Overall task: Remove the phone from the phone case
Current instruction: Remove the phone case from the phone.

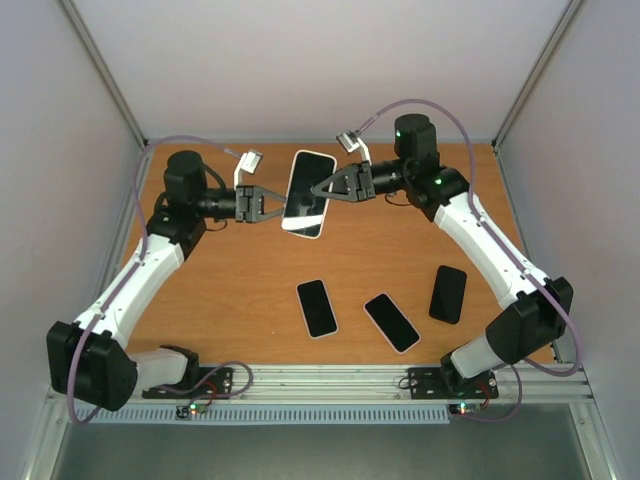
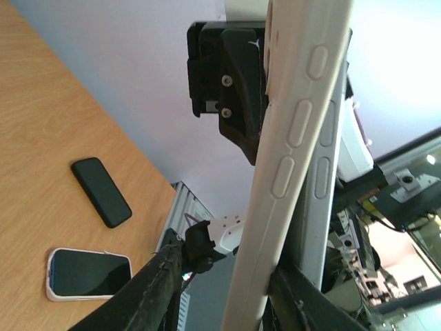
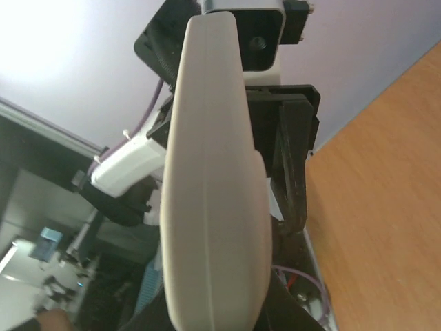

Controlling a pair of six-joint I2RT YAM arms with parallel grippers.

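A phone in a white case [image 1: 308, 193] is held in the air between both grippers, above the far middle of the table. My right gripper [image 1: 320, 189] is shut on its right edge; in the right wrist view the case's rounded end [image 3: 213, 193] fills the space between its jaws [image 3: 213, 307]. My left gripper [image 1: 280, 207] is at its left edge with jaws spread. In the left wrist view the case's button edge [image 2: 296, 138] leans on the right finger [image 2: 310, 303], and the left finger [image 2: 148, 293] stands apart from it. A grey edge [image 2: 331, 158] shows behind the case.
Two more white-cased phones [image 1: 316, 307] [image 1: 391, 322] and a black one [image 1: 448, 293] lie on the near half of the wooden table [image 1: 220, 290]. The left wrist view shows the black one [image 2: 101, 192] and a white-cased one [image 2: 88, 273]. Walls enclose the table.
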